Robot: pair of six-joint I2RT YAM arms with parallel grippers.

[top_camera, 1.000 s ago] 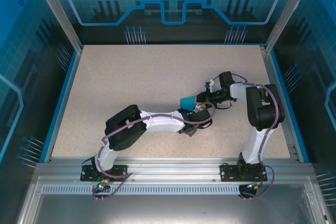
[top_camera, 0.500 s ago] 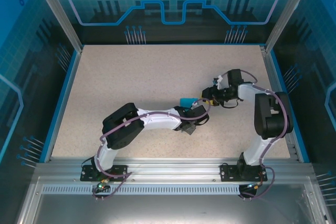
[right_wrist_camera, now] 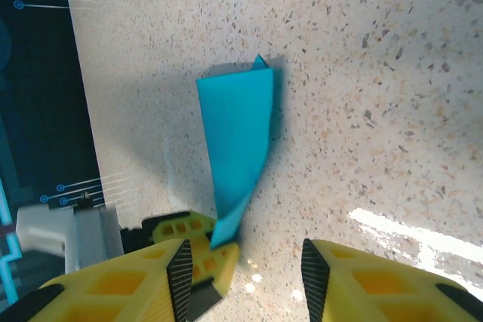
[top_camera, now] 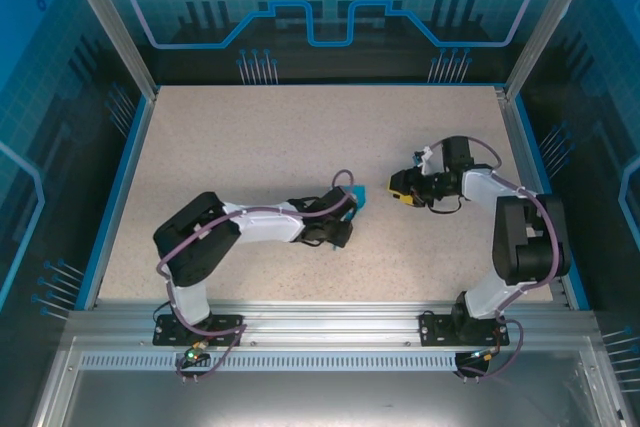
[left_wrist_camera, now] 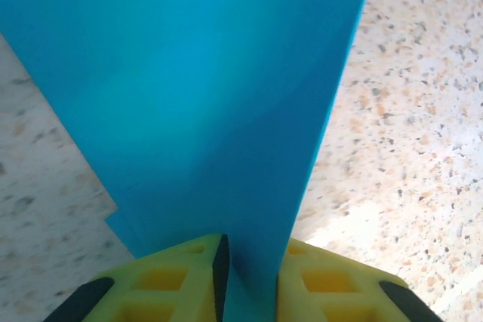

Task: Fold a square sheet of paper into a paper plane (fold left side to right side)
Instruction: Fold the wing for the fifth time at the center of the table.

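Note:
The paper plane (top_camera: pixel 358 193) is a slim folded piece of teal-blue paper near the middle of the table. My left gripper (top_camera: pixel 348 201) is partly open around its narrow end. In the left wrist view the paper (left_wrist_camera: pixel 204 96) rises up between the yellow fingers of that gripper (left_wrist_camera: pixel 249 254), which are still a little apart. In the right wrist view the plane (right_wrist_camera: pixel 238 130) lies broad face up at the tabletop, its lower tip between the left gripper's fingers (right_wrist_camera: pixel 189 233). My right gripper (right_wrist_camera: pixel 245 280) is open just short of it, holding nothing. From above, the right gripper (top_camera: pixel 400 190) lies a little to the paper's right.
The speckled beige tabletop (top_camera: pixel 250 137) is framed by a darker blue border strip (top_camera: pixel 118 197) and an aluminium rail (top_camera: pixel 320 322) at the near edge. A dark blue patterned wall (right_wrist_camera: pixel 38 73) stands beyond the table edge.
The left arm's elbow has swung left while its gripper stayed at the paper. The right gripper has drawn back to the right, away from the paper.

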